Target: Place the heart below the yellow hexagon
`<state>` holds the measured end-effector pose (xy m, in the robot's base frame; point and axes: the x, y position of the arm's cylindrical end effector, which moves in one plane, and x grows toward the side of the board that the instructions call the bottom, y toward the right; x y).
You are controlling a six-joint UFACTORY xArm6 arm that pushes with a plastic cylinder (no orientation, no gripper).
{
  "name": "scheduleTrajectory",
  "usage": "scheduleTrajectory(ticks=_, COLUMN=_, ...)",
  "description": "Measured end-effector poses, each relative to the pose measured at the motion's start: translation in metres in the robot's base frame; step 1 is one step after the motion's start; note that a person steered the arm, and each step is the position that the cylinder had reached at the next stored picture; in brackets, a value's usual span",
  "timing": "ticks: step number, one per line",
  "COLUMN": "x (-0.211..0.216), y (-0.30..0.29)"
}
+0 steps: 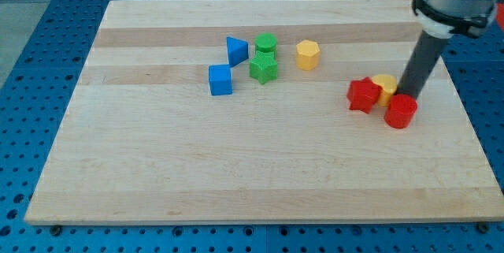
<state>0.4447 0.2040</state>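
My tip [409,94] has no jaws to open or close, it is only a straight dark rod, and its lower end stands at the view's right, touching or almost touching the red round block [401,111] just below it and the yellow block [385,87] just to its left; this yellow block is partly hidden, but I can tell it is the heart. A red star-like block [363,94] sits against that yellow block on the left. The yellow hexagon [307,53] lies well apart, toward the view's top, near a green block [265,44], a green star [264,68], a blue triangle [235,50] and a blue cube [220,79] on the wooden board [157,166].

Blocks: two blue [221,79], two green [264,68], two yellow [308,54], two red [363,94].
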Motion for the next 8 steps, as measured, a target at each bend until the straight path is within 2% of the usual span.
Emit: scheduleTrajectory(ticks=8, x=-0.039, y=-0.043)
